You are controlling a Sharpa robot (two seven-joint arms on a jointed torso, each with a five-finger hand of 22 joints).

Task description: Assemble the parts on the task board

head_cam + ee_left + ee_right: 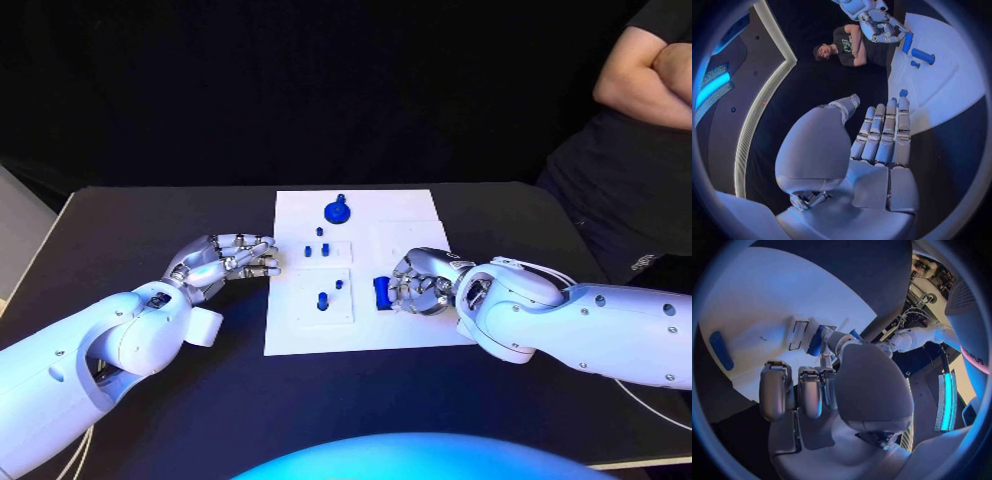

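The task board [378, 215] is lying in the middle of the black table [130, 230], with small blue parts spread over it. A rounded blue part [338, 210] is sitting near the board's far edge, two short blue pegs [326, 249] are standing just beyond the board's middle, and two more small blue pieces [330, 292] are sitting in a raised square nearer the robot. The right hand [418, 283] is resting over the board's near right portion with its fingers curled in, and it is pinching an oblong blue part [381, 292] at the fingertips; the left wrist view is showing that same blue part [907, 42] held against the board by the right hand [882, 25]. In the right wrist view the thumb is reaching down to a blue piece [815, 340] on the white surface. The left hand [231, 258] is hovering just beside the board's left edge, holding nothing, its fingers [886, 135] lying fairly straight and close together toward the board.
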